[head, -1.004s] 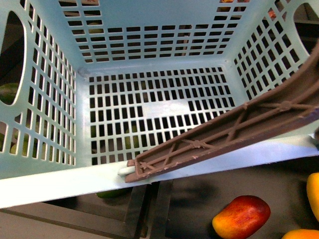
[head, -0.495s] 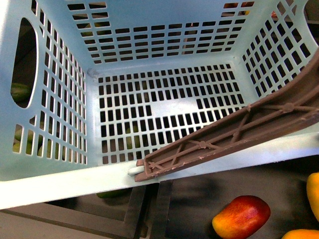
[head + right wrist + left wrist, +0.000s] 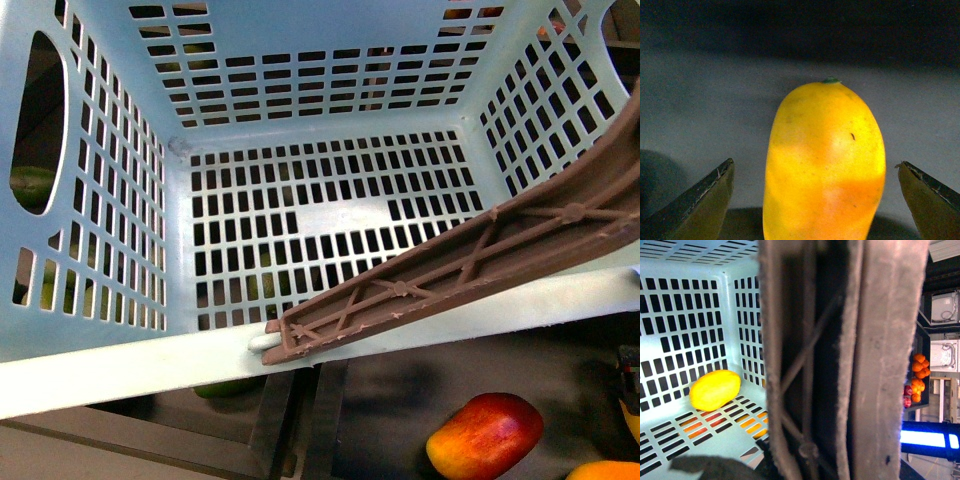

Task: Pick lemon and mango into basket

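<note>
The pale teal basket (image 3: 120,365) fills the front view, its brown handle (image 3: 450,275) slanting across it. My left gripper (image 3: 805,460) is shut on that handle (image 3: 840,365); its fingers are hidden behind it. The lemon (image 3: 715,389), oval and yellow, lies on the basket floor by a corner; the front view does not show it. The mango (image 3: 825,165), plump and yellow-orange, lies on a dark grey surface between the spread fingers (image 3: 700,200) of my right gripper (image 3: 815,200), which is open and not touching it. That gripper (image 3: 630,370) shows as a dark shape at the front view's right edge.
A red-and-yellow mango (image 3: 485,435) and an orange fruit (image 3: 605,470) lie below the basket's near rim. Dark green fruits (image 3: 30,185) show through the basket's left wall. Tangerines (image 3: 917,375) sit in a far bin.
The basket has shifted a little in the left gripper's hold. My right gripper has come into the front view's right edge, over the yellow fruit that showed there.
</note>
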You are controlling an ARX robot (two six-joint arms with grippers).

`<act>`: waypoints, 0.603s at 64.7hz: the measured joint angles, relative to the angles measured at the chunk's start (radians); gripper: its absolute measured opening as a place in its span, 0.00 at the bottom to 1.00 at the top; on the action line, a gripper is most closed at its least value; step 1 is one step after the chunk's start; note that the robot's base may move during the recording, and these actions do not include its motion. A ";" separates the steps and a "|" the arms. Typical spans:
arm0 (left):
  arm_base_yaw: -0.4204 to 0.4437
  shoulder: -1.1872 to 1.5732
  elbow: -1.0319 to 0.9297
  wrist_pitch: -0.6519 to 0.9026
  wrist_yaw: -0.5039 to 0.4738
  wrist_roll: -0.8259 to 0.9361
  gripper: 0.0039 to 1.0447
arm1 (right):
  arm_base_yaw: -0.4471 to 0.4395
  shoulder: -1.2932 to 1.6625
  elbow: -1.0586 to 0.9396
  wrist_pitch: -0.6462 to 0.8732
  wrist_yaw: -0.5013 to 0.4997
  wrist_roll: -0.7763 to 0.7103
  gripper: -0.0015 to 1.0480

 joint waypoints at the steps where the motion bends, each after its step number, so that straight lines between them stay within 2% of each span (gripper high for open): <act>1: 0.000 0.000 0.000 0.000 0.000 0.000 0.13 | 0.002 0.003 0.003 0.000 0.000 0.001 0.92; 20: 0.000 0.000 0.000 0.000 0.000 0.000 0.13 | 0.008 0.072 0.045 -0.021 0.006 0.006 0.91; 23: 0.000 0.000 0.000 0.000 -0.001 0.000 0.13 | 0.006 0.077 0.046 -0.026 0.011 0.005 0.83; 31: 0.000 0.000 0.000 0.000 -0.002 0.000 0.13 | 0.000 0.079 0.044 -0.037 0.014 0.005 0.69; 39: 0.000 0.000 0.000 0.000 -0.001 0.000 0.13 | -0.010 0.078 0.039 -0.038 0.011 0.005 0.60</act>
